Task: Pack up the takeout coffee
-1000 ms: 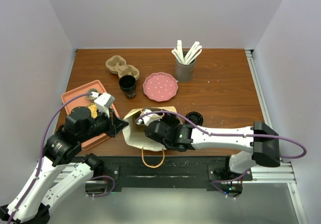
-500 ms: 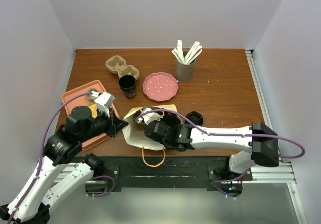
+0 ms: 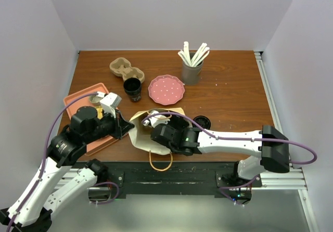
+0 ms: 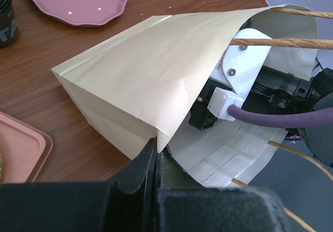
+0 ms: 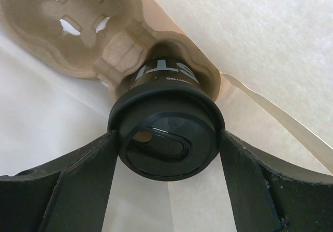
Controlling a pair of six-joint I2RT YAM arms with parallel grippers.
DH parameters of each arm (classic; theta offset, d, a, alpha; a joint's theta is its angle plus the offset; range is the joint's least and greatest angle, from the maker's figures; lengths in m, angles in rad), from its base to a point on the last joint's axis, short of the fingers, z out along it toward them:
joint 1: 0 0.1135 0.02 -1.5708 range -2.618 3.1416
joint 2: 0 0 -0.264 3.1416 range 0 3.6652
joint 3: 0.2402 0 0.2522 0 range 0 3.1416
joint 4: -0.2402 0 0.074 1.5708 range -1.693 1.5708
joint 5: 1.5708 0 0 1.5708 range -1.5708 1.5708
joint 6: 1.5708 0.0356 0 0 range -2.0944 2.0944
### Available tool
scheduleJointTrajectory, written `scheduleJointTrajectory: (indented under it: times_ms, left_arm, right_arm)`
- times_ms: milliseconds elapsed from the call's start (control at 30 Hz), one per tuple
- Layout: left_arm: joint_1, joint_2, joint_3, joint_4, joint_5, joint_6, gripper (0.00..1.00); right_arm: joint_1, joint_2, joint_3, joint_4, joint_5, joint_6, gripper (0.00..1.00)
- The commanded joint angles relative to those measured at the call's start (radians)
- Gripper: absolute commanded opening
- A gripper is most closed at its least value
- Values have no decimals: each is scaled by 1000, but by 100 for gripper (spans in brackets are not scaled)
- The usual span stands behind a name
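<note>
A tan paper carrier bag (image 3: 139, 140) with twisted-cord handles stands upright at the near edge of the brown wooden counter (image 3: 234, 91), left of the middle, its mouth facing up; the left gripper (image 4: 157, 151) is clamped tight on a folded corner of the bag's mouth; the right gripper (image 5: 167, 136) reaches inside the bag, its fingers (image 5: 78, 175) spread wide on either side of a black-lidded black paper coffee cup (image 5: 165, 73), which sits in one socket of a brown moulded-pulp cup carrier (image 5: 62, 34) within the bag; whether the fingers press on the lid or stand just clear of it I cannot tell; a second pulp cup carrier (image 3: 120, 67) lies toward the far left corner, an open black paper cup (image 3: 132, 88) just beside it; a pink dotted plate (image 3: 166, 90) and a grey holder of white sticks (image 3: 191, 72) stand nearer the far edge; a loose black lid (image 3: 202, 121) lies right of the bag; a salmon plastic tray (image 3: 83, 94) sits by the left edge.
</note>
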Motion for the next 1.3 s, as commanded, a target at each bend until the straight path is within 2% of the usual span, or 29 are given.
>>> scheduleJointTrajectory:
  times_ms: [0,300,967,1267]
  left_arm:
    - [1,8,56,5,15,-1,0]
    - [3,5,56,6,11,-22,0]
    - [1,17,81,-2,-2,-47,2]
    - [1,-7,38,5,-5,-58,1]
  right_arm:
    - [-20,-45,38,-31,70,36,80]
    - [-20,-71,38,-40,53,13,88]
    - [-20,-131,43,-74,52,5,94]
    - [-20,-161,40,-75,33,7,99]
